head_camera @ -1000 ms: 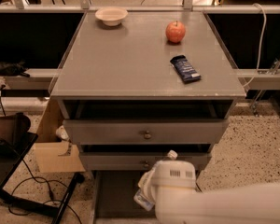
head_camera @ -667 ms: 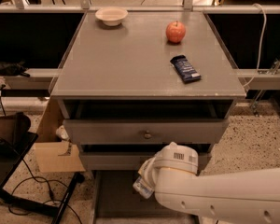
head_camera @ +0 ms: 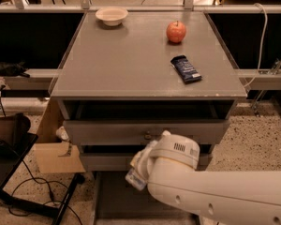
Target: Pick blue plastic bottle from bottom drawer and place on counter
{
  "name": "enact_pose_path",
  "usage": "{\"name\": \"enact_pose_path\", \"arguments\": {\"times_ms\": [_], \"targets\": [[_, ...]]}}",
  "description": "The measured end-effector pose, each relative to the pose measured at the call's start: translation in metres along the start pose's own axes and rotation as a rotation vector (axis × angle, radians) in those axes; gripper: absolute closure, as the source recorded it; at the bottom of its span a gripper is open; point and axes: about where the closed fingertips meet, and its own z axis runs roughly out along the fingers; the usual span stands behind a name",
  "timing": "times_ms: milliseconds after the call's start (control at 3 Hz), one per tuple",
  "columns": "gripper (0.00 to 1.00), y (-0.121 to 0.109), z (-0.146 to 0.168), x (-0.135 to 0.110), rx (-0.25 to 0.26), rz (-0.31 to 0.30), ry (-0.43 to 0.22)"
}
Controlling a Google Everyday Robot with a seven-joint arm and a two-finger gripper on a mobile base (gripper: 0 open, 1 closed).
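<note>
**One bottle pinched at the drawer fronts**

The blue plastic bottle is seen tilted against the front of the middle drawer, above the grey floor of the bottom drawer, which is pulled out. It is pinched by the gripper, which is placed just below the top drawer and is largely covered by the white wrist of the arm (the arm is brought in from the lower right). Only the bottle's pale labelled end is shown past the wrist.

The counter is occupied by three things, set well apart. A cream bowl is placed at the far left edge, a red apple at the far right, and a dark blue snack bar nearer the front right.

A cardboard box is set on the floor beside the cabinet's left side.
</note>
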Motion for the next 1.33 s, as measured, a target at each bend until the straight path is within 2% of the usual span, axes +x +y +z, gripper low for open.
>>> {"name": "enact_pose_path", "arguments": {"times_ms": [333, 667, 1000, 1333], "targets": [[1.00, -0.050, -0.055, 0.028, 0.059, -0.016, 0.063], [1.00, -0.103, -0.138, 0.078, 0.080, 0.004, 0.096], [1.00, -0.140, -0.189, 0.109, 0.089, -0.072, 0.101], [1.00, -0.176, -0.188, 0.146, 0.082, -0.179, 0.064]]}}
